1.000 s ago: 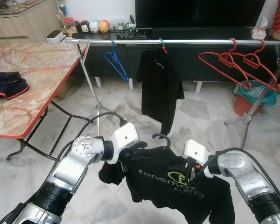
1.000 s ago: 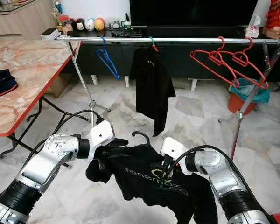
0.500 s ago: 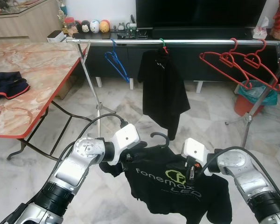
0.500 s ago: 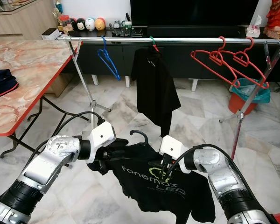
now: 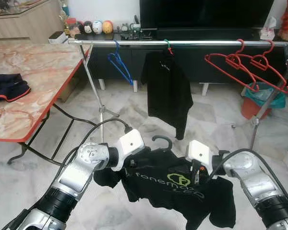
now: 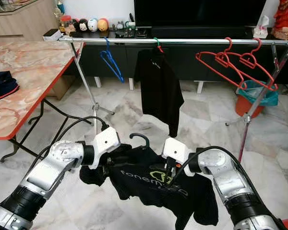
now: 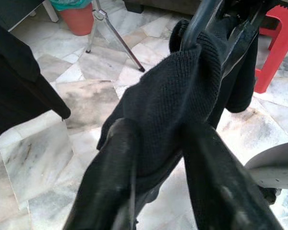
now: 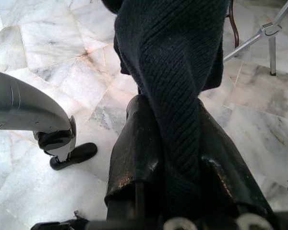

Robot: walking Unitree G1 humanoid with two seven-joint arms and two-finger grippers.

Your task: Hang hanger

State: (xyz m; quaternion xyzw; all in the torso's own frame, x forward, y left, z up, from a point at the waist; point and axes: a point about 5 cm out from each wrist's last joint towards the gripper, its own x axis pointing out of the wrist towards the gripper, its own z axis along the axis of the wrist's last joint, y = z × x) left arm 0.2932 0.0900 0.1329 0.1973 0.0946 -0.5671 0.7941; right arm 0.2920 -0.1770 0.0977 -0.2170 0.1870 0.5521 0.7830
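1. Left wrist view: I see my left gripper [image 7: 156, 167] clamped on a fold of the black shirt [image 5: 173, 179].
2. My right gripper [image 8: 175, 158] is clenched on the other shoulder, so the shirt is stretched between both arms above the floor.
3. Its hanger [image 5: 163, 140] hook pokes up between the grippers.
4. Beyond stands the rail [image 5: 201, 43], holding a blue hanger [image 5: 120, 62], another black shirt [image 5: 168, 91] and red hangers [image 5: 245, 64].

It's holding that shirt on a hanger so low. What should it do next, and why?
Probably raise both arms. The left end effector and right end effector grip the black shirt at its shoulders, and the hanger hook sits well below the rail.
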